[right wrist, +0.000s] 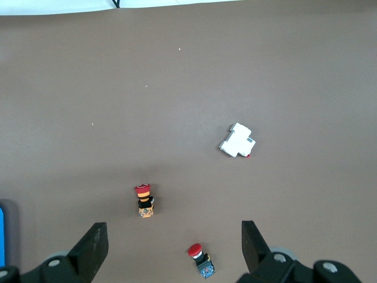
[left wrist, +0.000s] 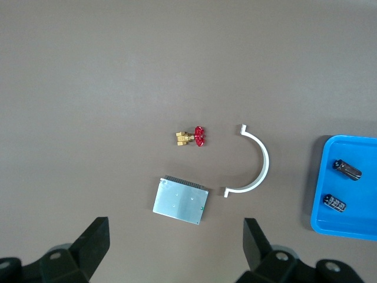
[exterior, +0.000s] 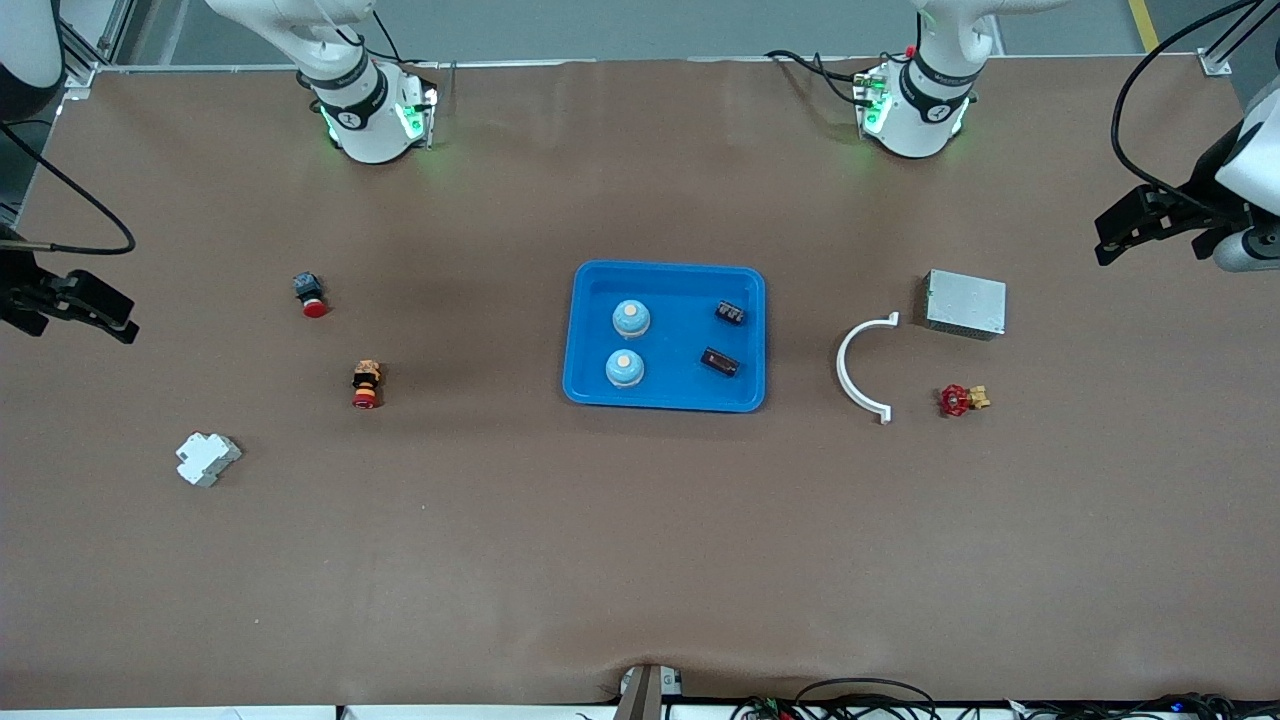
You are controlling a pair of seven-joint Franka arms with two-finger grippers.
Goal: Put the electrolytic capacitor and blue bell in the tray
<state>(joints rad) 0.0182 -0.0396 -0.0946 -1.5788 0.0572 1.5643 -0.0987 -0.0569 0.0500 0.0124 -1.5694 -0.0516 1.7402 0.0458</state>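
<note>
The left gripper (exterior: 1108,240) hangs with its two black fingers (left wrist: 94,239) spread wide and nothing between them, high over the bare brown table (exterior: 640,560) at the left arm's end; the right gripper (exterior: 120,322) hangs the same way at the right arm's end, fingers (right wrist: 94,242) parted and empty, and the left arm waits while the right arm moves slowly. Below the left gripper lie a grey metal box (left wrist: 180,201), a small red-handled brass valve (left wrist: 191,137) and a white curved plastic half-ring (left wrist: 254,165), all apart from one another, the valve nearer the front camera than the box. Below the right gripper lie a red-capped push button on a dark base (right wrist: 200,259), a red-and-yellow button on an orange base (right wrist: 144,200) and a white plastic block (right wrist: 237,140), well apart, the white block nearest the front camera. Between the two groups, at the middle of the table, sits the shallow bright-blue rectangular plastic tray (exterior: 590,385). Inside it, toward the right arm's end, stand two light-blue round bells (exterior: 631,319), one nearer the front camera (exterior: 625,368) than the other; toward the left arm's end lie two dark cylindrical electrolytic capacitors (exterior: 730,312) on their sides, one (exterior: 720,362) nearer the front camera, neither touching the bells.
</note>
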